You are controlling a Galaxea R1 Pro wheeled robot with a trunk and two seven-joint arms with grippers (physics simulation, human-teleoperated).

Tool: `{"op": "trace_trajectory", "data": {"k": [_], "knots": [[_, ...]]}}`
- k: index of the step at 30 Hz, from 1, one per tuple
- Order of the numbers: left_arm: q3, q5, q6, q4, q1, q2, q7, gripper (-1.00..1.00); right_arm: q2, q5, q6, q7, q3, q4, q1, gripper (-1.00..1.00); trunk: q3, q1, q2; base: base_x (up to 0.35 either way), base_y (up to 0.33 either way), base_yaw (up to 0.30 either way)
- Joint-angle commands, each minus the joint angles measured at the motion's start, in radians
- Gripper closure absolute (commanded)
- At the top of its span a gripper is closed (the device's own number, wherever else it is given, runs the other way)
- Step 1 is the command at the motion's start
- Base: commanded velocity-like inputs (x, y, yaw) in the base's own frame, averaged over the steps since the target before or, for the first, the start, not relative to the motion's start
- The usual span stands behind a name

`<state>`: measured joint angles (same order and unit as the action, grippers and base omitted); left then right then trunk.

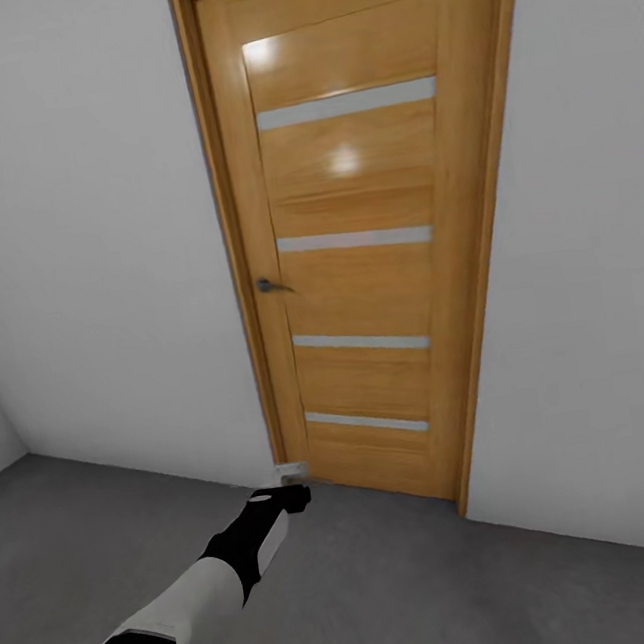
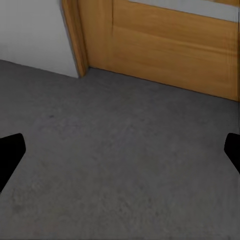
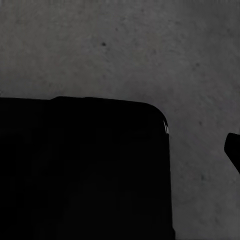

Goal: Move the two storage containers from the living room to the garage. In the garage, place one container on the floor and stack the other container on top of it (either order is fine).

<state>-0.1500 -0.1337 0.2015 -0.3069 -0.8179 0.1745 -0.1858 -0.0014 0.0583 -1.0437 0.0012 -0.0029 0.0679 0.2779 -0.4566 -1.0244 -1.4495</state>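
- The robot faced a closed light-brown wooden door with four pale horizontal glass strips (image 1: 354, 258) and a small dark lever handle (image 1: 271, 285), set in a white wall (image 1: 80, 241).
- Underfoot lay the flat, matt dark grey concrete floor (image 1: 415, 583), which suggested the garage side of the house, though little of the room could be seen.
- The left arm (image 1: 207, 578) reached forward and low towards the foot of the door frame, its left claw (image 2: 120, 155) empty, with the two dark fingertips (image 2: 10, 155) spread wide over bare concrete.
- The right claw's state could not be told: the right wrist view gave a large black shape (image 3: 82, 170) over the floor and one dark finger edge (image 3: 234, 150).
- Neither orange-red storage container appeared in these pictures, so their place could not be given.
- Judged from this, no stacking was confirmed; the robot seemed in transit with nothing carried, and fetching or placing bins probably remained.
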Motion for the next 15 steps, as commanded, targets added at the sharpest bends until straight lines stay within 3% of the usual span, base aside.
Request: {"op": "trace_trajectory", "data": {"k": [1, 15], "knots": [[-0.007, -0.011, 0.004, -0.001, 0.0, 0.0, -0.008, -1.0, 0.0, 0.003, -0.003, 0.0, -0.001, 0.0, 0.0, -1.0, -0.001, -0.001, 0.0, 0.289, 0.213, -0.263], [-0.007, -0.012, 0.005, -0.001, 0.0, 0.0, -0.006, -1.0, 0.0, 0.003, -0.003, 0.0, 0.0, 0.001, 0.0, -1.0, 0.003, -0.001, 0.0, 0.286, 0.214, -0.263]]}}
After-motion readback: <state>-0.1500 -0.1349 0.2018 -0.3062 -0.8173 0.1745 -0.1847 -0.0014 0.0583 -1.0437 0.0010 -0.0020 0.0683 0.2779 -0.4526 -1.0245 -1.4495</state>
